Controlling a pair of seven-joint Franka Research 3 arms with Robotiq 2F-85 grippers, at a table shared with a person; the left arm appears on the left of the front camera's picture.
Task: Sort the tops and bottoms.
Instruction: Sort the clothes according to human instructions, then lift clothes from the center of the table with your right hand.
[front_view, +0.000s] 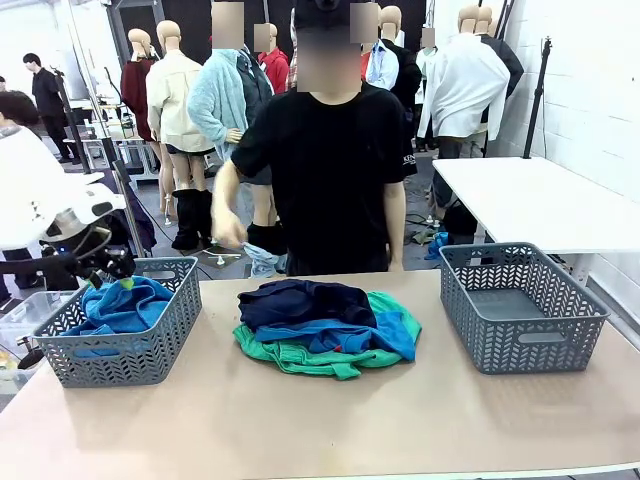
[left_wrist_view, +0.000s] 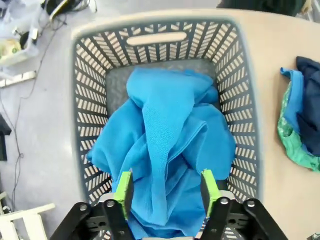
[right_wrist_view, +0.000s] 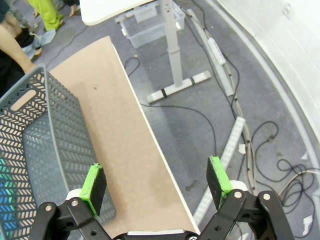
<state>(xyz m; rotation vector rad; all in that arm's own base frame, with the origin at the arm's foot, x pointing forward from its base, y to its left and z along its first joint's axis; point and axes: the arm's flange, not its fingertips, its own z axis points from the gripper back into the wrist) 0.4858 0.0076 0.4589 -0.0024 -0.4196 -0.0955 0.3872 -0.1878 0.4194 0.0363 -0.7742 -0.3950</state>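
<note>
The left gripper (left_wrist_view: 166, 192) is seen with its jaws spread, and a fold of the blue shirt (left_wrist_view: 165, 125) is framed loosely between the green pads (left_wrist_view: 123, 190). The shirt is bunched directly under and ahead of the fingertips, inside the left basket (left_wrist_view: 155, 37). No pinch can be made out, so the cloth is judged to be let go. For a clean drop, the jaws should be opened fully and the gripper raised straight up, so that no fold is snagged and dragged over the rim.

Beyond the basket wall, off to the side of the fingers, the unsorted pile is left on the table (front_view: 300, 430). The navy trousers (front_view: 300, 300) are on top, with a second blue shirt (front_view: 350, 335) and the green shorts (front_view: 300, 360) beneath.

The right gripper (right_wrist_view: 156, 185) is held wide apart with nothing between its pads, over the table edge. The right basket (front_view: 520, 300) is just beside it, and nothing is seen lying inside.
</note>
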